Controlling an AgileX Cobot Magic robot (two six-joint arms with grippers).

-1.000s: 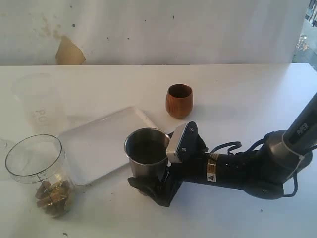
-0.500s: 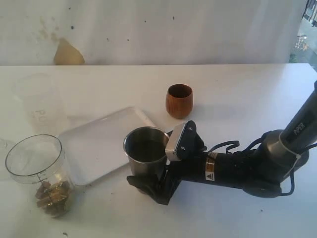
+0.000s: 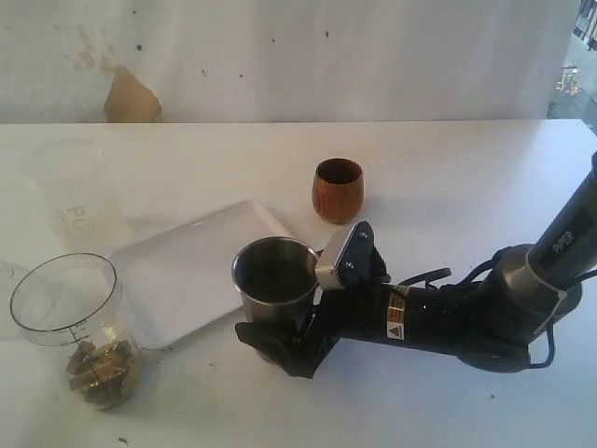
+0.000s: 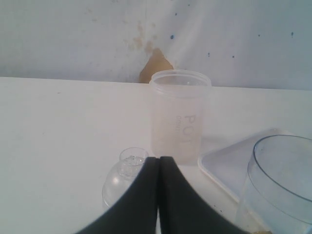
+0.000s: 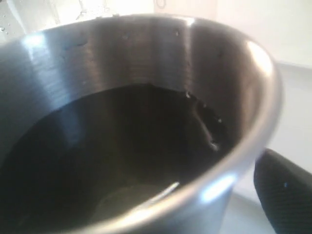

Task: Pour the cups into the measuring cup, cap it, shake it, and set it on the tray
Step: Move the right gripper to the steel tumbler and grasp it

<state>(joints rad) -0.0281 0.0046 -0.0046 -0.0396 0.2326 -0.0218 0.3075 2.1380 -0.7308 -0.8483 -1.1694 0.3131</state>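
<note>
The stainless-steel tumbler (image 3: 275,280) stands upright just off the near corner of the white tray (image 3: 187,271). My right gripper (image 3: 280,334) lies low on the table, open, with its black fingers on either side of the tumbler's lower body. In the right wrist view the tumbler (image 5: 136,122) fills the frame and one finger (image 5: 285,195) shows beside it, a gap between them. The clear measuring cup (image 3: 70,322) stands at the near left with brown pieces (image 3: 98,369) in its bottom. The brown wooden cup (image 3: 338,189) stands upright behind the tray. My left gripper (image 4: 158,163) is shut on nothing.
A frosted plastic cup (image 4: 180,114) stands at the back left, beyond the tray (image 4: 229,165). A clear domed lid (image 4: 122,173) lies on the table just ahead of the left gripper. The measuring cup's rim (image 4: 282,161) is close beside that gripper.
My right gripper has turned a little. The tumbler has barely shifted. Nothing else moved.
</note>
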